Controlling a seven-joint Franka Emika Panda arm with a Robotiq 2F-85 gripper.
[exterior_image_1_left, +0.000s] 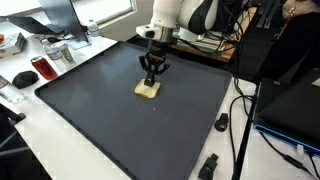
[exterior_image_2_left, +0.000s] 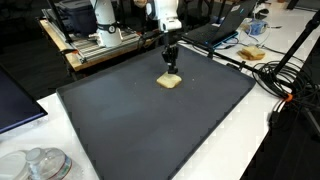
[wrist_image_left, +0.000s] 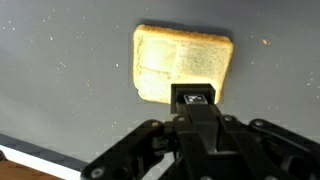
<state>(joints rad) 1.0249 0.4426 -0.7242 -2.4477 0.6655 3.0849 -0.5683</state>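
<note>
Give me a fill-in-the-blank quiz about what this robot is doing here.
The gripper points straight ____ at the bread slice. Its jaws are ____. The dark mat carries just ____ slice.
Missing words: down; shut; one.

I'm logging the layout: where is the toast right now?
In both exterior views the toast lies flat on the dark mat, toward its far edge, directly beneath the gripper; the wrist view shows the gripper at the toast's lower edge.
</note>
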